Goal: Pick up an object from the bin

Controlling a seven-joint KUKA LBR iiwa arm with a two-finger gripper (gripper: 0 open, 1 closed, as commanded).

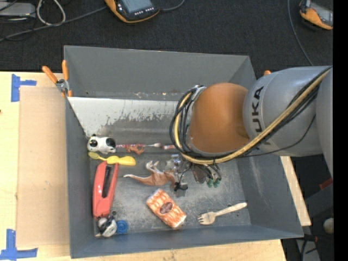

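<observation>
Pincer [179, 180] sat low in mid-bin [157, 80], right up against one end of a brown toy dinosaur [148, 176]. Honestly couldn't tell if it was apart or together, since the orange wrist cover [217, 118] hid it. A striped orange packet [166, 209] lay just beside it, with a pale fork [220, 212] further off. Risk imo: it'd catch only the dino's edge, and the thing would twist loose.

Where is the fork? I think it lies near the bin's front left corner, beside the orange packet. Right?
Not quite. The camera view shows the fork near the front right corner of the bin, not the left. It does lie beside the orange packet.
</observation>
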